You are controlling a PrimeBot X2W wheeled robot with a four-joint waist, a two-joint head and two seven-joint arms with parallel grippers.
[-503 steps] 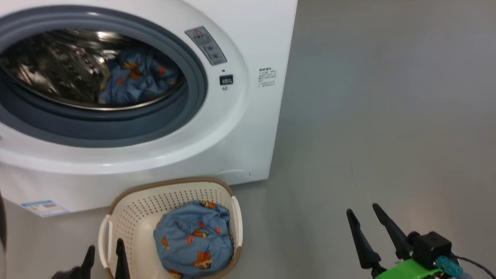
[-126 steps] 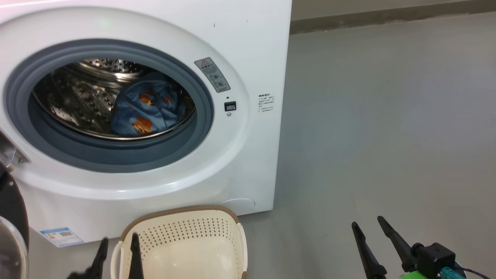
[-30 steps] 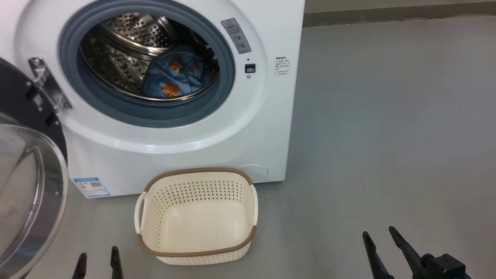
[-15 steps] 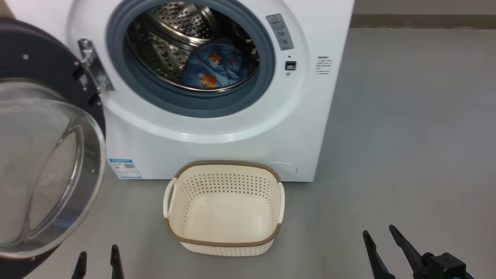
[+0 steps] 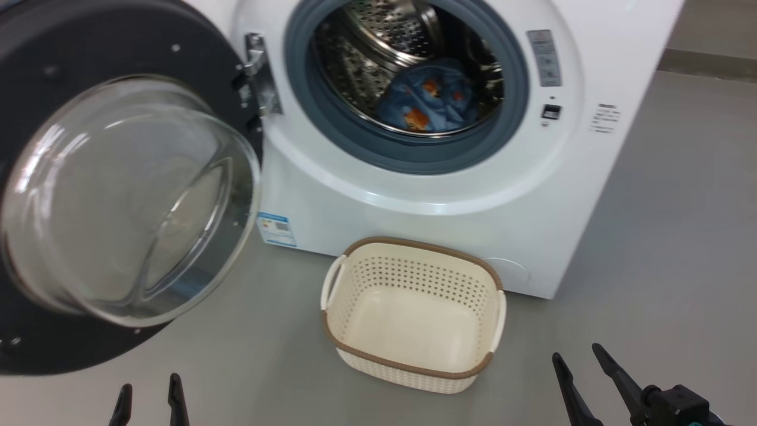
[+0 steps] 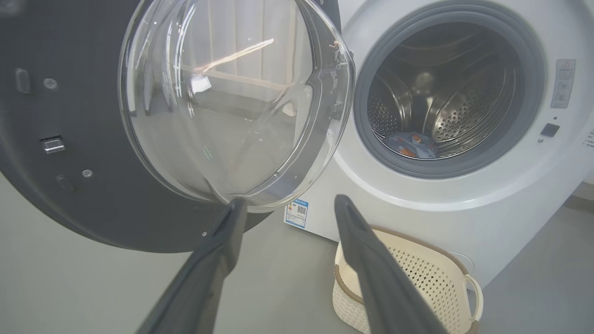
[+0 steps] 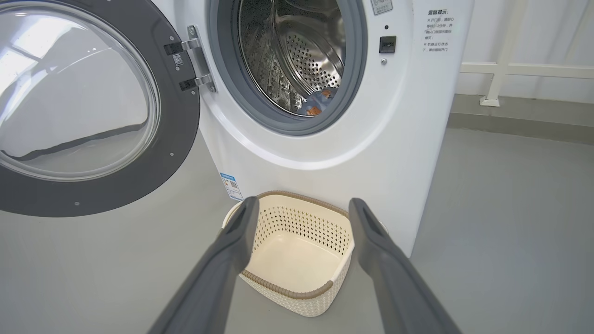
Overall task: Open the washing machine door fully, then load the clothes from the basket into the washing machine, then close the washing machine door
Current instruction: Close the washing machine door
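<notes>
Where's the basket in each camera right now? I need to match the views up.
Head view: basket at lower centre, empty.
Left wrist view: lower right, partly behind the left gripper.
Right wrist view: bottom centre, between the fingers of the right gripper.
Shared landmark: blue label, up-left of the basket.

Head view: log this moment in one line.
door open | clothes in drum | basket empty, before washer | left gripper open, empty | right gripper open, empty | next: close door
</notes>
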